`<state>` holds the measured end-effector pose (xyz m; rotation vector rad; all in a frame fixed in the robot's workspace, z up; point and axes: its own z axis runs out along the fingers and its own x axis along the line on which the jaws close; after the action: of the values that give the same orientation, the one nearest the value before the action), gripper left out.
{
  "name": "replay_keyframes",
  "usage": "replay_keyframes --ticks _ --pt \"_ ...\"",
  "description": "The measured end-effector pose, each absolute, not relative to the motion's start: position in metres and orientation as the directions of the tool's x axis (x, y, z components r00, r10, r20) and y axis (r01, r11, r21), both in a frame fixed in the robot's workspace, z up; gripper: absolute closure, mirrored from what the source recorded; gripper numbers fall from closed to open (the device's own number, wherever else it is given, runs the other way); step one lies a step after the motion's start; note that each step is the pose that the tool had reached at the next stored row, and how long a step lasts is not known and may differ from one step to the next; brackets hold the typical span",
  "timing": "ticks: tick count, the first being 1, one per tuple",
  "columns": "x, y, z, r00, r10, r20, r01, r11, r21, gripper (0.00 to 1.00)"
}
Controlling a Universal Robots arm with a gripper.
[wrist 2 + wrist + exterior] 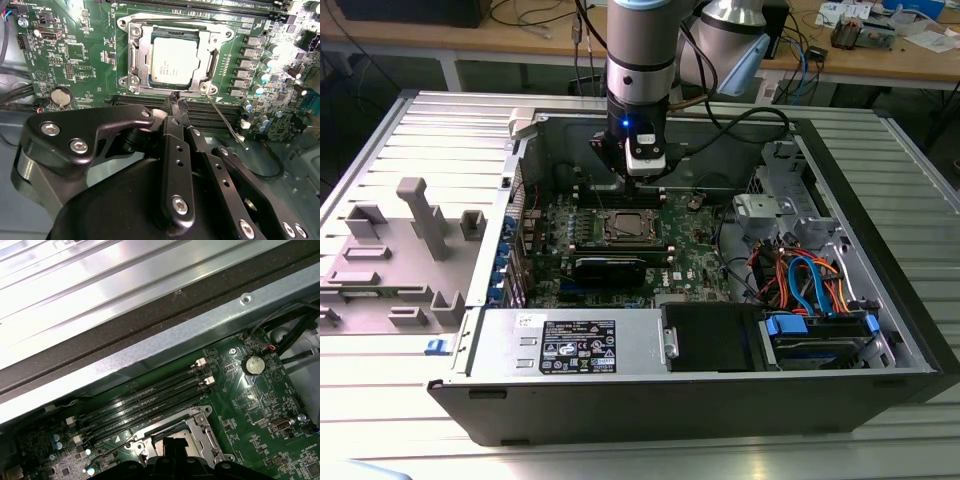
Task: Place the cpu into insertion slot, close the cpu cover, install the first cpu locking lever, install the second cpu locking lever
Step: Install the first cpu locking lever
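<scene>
The cpu lies flat in the insertion slot on the green board, its dull silver top showing through the window of the cpu cover, which is down over it. A thin wire locking lever sticks out free from one socket corner, across the black memory slots. My gripper hovers just off the socket edge near that lever's base, fingers shut with nothing between them. In the exterior view the gripper hangs just behind the socket. The first wrist view shows the gripper at the socket.
The open computer case lies on a ribbed metal table. A black drive bay and orange and blue cables fill the exterior view's right. A grey fixture stands at its left. A coin battery sits on the board.
</scene>
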<state>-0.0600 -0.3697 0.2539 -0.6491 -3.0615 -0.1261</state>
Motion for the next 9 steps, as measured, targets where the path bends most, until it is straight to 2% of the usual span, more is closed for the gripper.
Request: replay_keyframes --ticks 9 --pt "-0.06 -0.3697 0.254 -0.918 0.395 0.028 0.395 0.915 0.081 0.89"
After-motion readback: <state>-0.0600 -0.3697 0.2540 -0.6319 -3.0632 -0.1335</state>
